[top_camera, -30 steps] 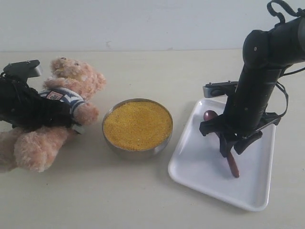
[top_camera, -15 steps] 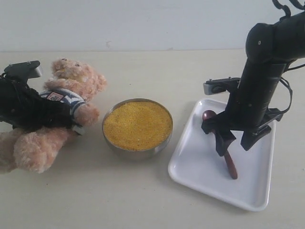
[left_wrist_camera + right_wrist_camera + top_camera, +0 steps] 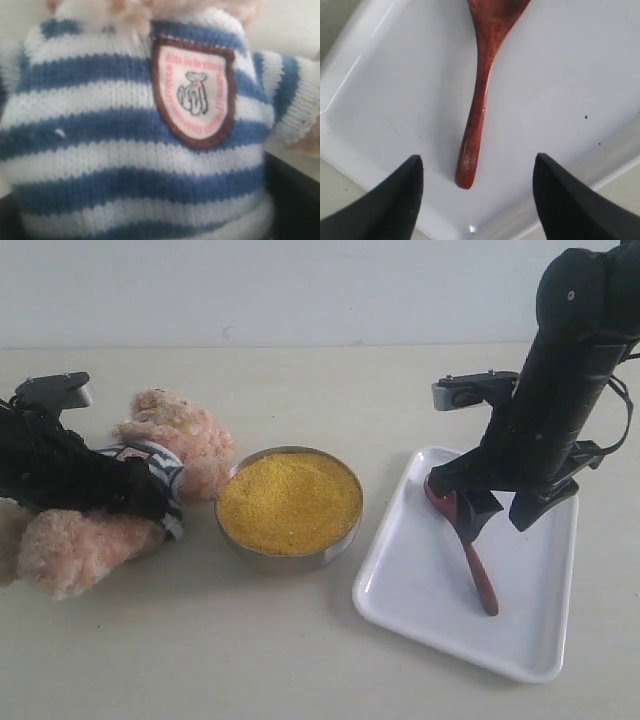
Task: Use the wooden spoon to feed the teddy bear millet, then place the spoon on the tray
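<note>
- Spoon work looks almost done: the wooden spoon (image 3: 480,575) lies flat inside the tray (image 3: 405,595) and touches only the tray.
- The right claw (image 3: 497,528) hangs just over the handle. Its two fingers are wide apart, one on each side, and pinch nothing.
- To finish well, I think it should go straight up with its fingers kept wide, so it does not bump the spoon.
- In the outside view the spoon's long way runs back to front. The round end is at the back under the arm, and the thin end points to the front rim, a bit to the right.
- The left claw (image 3: 140,495) is at the striped tummy of the teddy bear (image 3: 180,430). I cannot tell if it squeezes or is loose.
- The bear's head is just beside the bowl (image 3: 290,562) of millet (image 3: 288,502), so it is best to let go softly.
</note>
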You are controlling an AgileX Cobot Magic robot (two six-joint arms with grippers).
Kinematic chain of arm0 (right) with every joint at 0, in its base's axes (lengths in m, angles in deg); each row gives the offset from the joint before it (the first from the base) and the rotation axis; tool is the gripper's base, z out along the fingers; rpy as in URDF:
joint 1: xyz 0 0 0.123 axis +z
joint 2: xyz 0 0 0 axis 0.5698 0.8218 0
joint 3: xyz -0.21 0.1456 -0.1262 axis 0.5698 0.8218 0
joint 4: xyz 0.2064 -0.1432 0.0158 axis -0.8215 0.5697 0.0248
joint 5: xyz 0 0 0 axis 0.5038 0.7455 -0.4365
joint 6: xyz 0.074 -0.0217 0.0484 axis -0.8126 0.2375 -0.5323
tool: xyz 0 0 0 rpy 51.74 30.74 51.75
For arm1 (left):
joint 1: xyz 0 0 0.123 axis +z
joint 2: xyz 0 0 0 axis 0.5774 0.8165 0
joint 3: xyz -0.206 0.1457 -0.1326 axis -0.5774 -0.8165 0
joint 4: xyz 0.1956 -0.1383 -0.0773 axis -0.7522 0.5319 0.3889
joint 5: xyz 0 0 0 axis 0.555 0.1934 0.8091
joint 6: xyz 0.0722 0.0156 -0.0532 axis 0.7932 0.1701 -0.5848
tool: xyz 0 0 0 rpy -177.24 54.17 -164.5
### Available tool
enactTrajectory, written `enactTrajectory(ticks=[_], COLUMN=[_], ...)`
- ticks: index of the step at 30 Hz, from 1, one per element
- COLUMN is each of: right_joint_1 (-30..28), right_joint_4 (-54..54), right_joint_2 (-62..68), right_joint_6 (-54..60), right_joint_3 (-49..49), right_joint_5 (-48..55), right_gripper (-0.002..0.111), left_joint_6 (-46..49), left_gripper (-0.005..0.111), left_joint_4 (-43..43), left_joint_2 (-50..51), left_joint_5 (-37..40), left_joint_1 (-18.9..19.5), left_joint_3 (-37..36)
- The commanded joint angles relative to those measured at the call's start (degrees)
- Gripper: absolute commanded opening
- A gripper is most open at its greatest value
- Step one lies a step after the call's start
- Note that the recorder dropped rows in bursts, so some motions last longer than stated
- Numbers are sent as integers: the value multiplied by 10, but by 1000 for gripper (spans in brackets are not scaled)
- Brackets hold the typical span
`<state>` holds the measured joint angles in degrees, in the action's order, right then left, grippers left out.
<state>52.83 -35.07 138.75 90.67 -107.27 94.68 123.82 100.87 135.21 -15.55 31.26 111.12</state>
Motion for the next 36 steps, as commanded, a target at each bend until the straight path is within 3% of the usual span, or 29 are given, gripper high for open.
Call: enactTrajectory(ticks=[1,20,28,32,36], right_joint_1=[-4,-4,-4,-4,-4], right_joint_4=[9,9,15,10,-13], right_joint_2=[-15,-18,-64,-107,-165], right_joint_6=[3,3,3,-1,-2], right_joint_3=[3,3,3,3,24], right_joint_5=[4,8,11,28,33], right_gripper=[59,59,59,46,13], left_joint_6=[4,0,-71,-81,-81], left_gripper=[91,92,92,91,79], left_joint_4=[0,-6,-91,-92,-91], left_joint_2=[-8,-100,-167,-190,-215], left_joint_5=[11,60,60,68,94], left_joint_1=[1,1,15,15,15], left_joint_3=[4,4,4,4,3])
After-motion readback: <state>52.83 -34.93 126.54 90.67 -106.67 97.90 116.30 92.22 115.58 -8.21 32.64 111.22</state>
